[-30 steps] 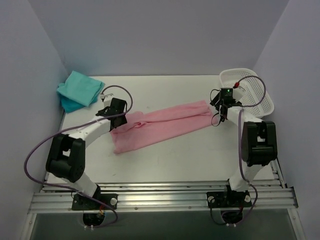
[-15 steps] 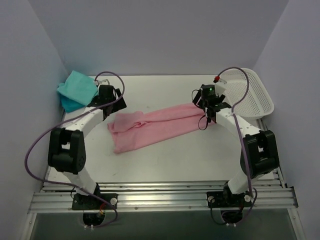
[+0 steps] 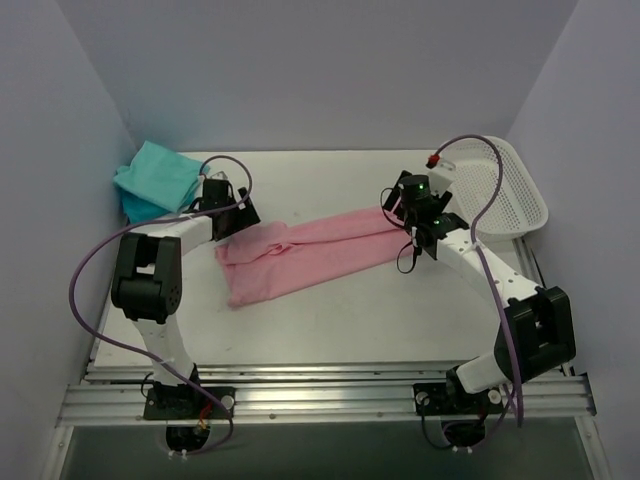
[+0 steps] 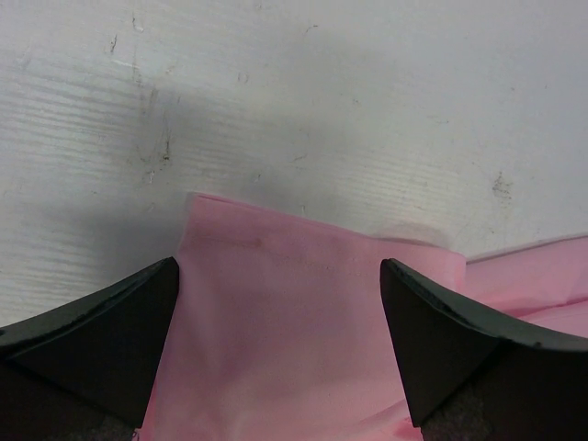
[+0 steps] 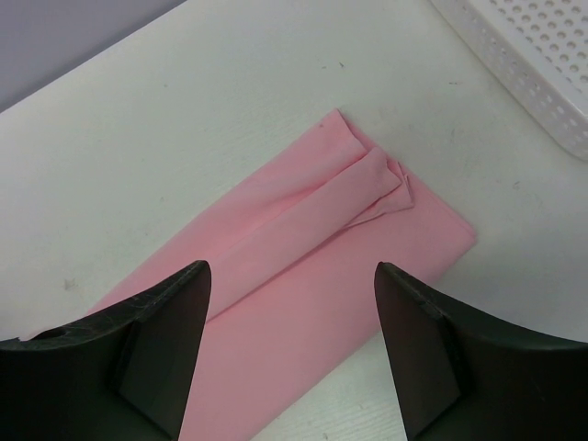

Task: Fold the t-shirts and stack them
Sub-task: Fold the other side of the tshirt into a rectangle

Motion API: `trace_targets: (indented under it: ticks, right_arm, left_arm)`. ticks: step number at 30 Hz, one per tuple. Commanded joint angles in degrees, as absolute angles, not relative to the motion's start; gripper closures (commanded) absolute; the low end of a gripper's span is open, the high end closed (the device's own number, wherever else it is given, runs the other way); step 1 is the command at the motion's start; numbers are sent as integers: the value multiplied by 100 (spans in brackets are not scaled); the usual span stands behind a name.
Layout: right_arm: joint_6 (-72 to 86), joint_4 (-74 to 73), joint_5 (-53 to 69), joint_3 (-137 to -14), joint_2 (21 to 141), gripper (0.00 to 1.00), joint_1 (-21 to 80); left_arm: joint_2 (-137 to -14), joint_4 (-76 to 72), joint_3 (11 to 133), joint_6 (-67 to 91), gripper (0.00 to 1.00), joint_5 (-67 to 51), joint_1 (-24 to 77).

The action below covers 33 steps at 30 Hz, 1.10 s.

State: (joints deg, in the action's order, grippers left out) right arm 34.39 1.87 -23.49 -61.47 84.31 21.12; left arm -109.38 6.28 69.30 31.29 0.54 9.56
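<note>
**End effectors open over the two ends of the pink t-shirt**

The left end effector (image 4: 280, 276) is seen with its two dark fingers (image 4: 110, 322) spread wide apart, and nothing is held between them. It is placed low over the left end of the light pink, soft cloth t-shirt (image 3: 310, 255). In the left wrist view a narrow, straight-edged end of the pink cloth lies in the gap between the fingers. Whether the fingers touch the cloth cannot be told.

The right end effector (image 5: 289, 276) is only partly open and holds nothing. It is positioned above the right end of the same t-shirt, where a small bunch of folds is seen along the far edge of the cloth.

The pink t-shirt is laid as a long, folded band across the middle of the white counter (image 3: 350, 310). It runs slantwise from the near left to the far right. Its left part is wider and a little wrinkled, and its right part is narrower.

A folded teal cloth t-shirt (image 3: 160, 175) is found at the far left corner of the counter, well apart from the pink one. It rests on a folded blue cloth t-shirt (image 3: 140, 210), of which only an edge is shown.

A white plastic mesh basket (image 3: 510, 190) is seen at the far right corner, near the right end of the pink t-shirt but not touching it.
</note>
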Motion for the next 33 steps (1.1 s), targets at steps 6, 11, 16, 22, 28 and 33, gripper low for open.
trace_targets:
  ticks: [6, 11, 16, 22, 28, 33]
  right_arm:
    - [3366, -184, -2865, -6029, 7858, 32, 2171]
    - [3384, -202, -2909, -5977, 7787, 32, 2162]
    - [3384, -193, -2900, -5915, 7717, 32, 2171]
    - [3357, -237, -2971, -5906, 7620, 32, 2162]
    - [3357, -255, -3006, -5836, 7480, 32, 2162]
    - [3366, -272, -3023, -5757, 7322, 32, 2153]
  left_arm:
    - [-11057, 158, 6768, 3331, 6, -185, 826]
    - [-11039, 228, 6688, 3445, 7, -53, 826]
    - [-11206, 299, 6767, 3480, 11, -53, 826]
    - [-11312, 378, 6864, 3542, 28, -61, 817]
    - [-11364, 422, 6908, 3568, 47, 79, 826]
    - [-11514, 633, 7101, 3551, 73, 114, 826]
